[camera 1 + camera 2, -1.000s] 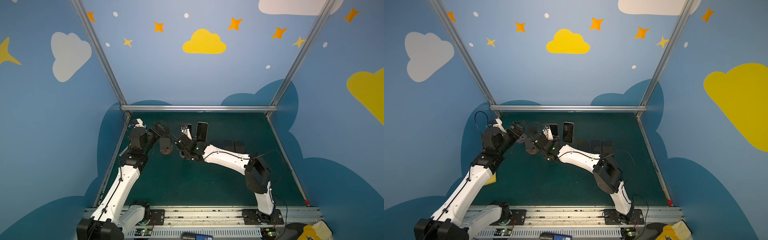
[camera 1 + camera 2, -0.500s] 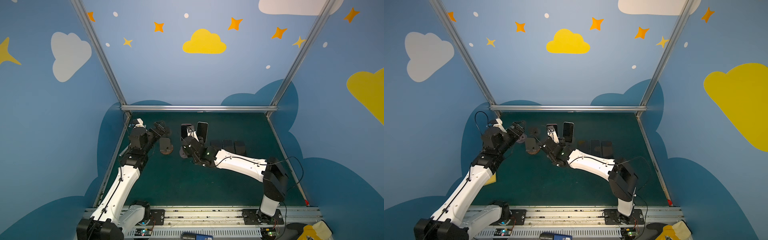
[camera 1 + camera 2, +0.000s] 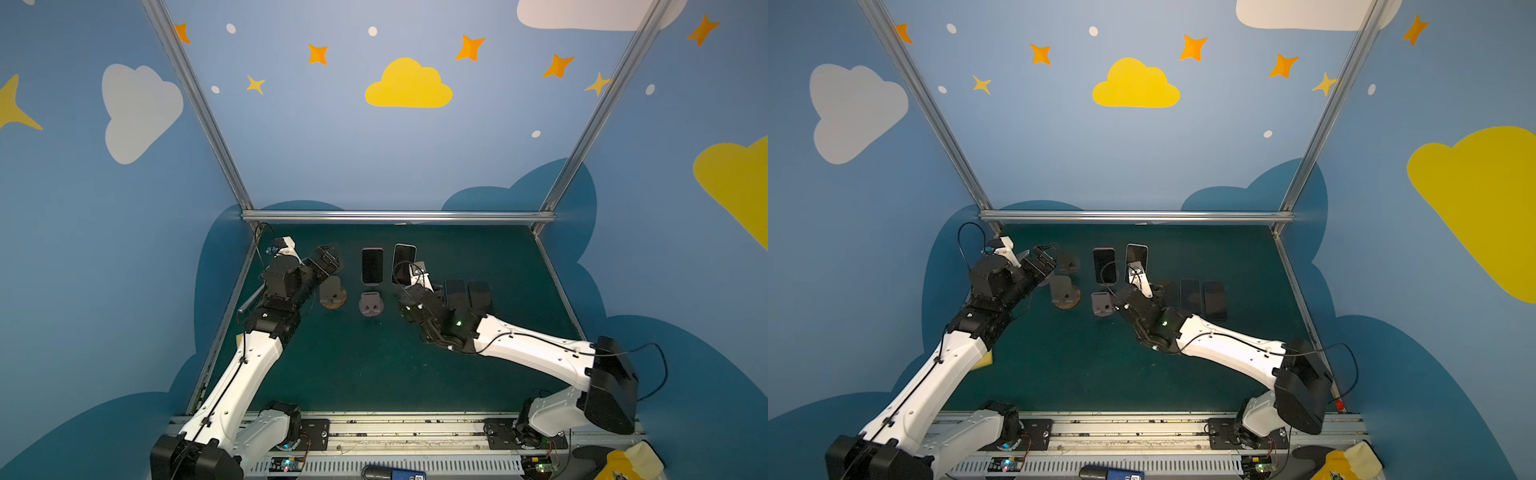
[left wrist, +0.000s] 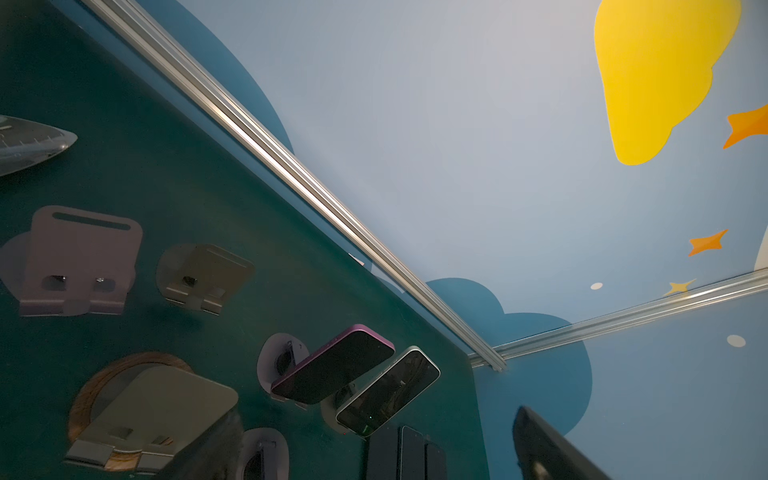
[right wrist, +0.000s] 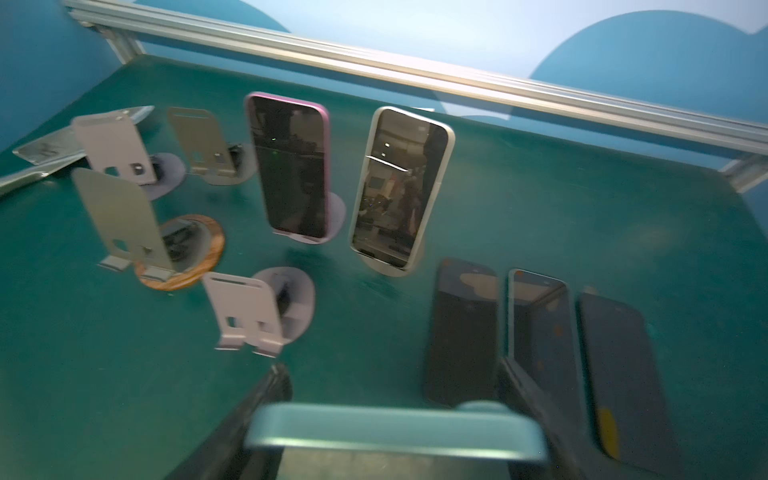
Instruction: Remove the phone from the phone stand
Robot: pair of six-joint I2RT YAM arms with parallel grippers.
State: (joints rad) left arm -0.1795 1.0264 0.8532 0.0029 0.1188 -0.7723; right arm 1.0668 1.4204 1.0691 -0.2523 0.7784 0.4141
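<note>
- Left gripper [image 3: 330,258]: you will find its jaws spread wide with nothing between them. It hangs over the back left of the bench [image 3: 374,365], just beside the wooden-base stand [image 3: 332,294].
- Right gripper [image 5: 392,411]: its jaws are closed on a pale blue phone [image 5: 395,432], with 1 finger on each side of it. The right wrist view is blurred, so you cannot judge the exact contact.
- Location of the held phone: it is off every stand and over the bench. In both top views the right gripper sits between the lilac stand [image 3: 370,303] and the row of flat phones [image 5: 540,332], and the arm hides the phone itself.
- On stands: 2 phones lean upright at the back middle, side by side and not touching. These are the pink-rimmed phone [image 3: 372,266] and the pale-rimmed phone [image 3: 404,259].
- Flat on the bench: the row holds 3 dark phones lying face up and close together, right of the middle.
- Empty stands: you have 4. They are the wooden-base stand, the lilac stand, and at the back left a pale stand [image 5: 112,149] and a grey stand [image 5: 203,141].
</note>
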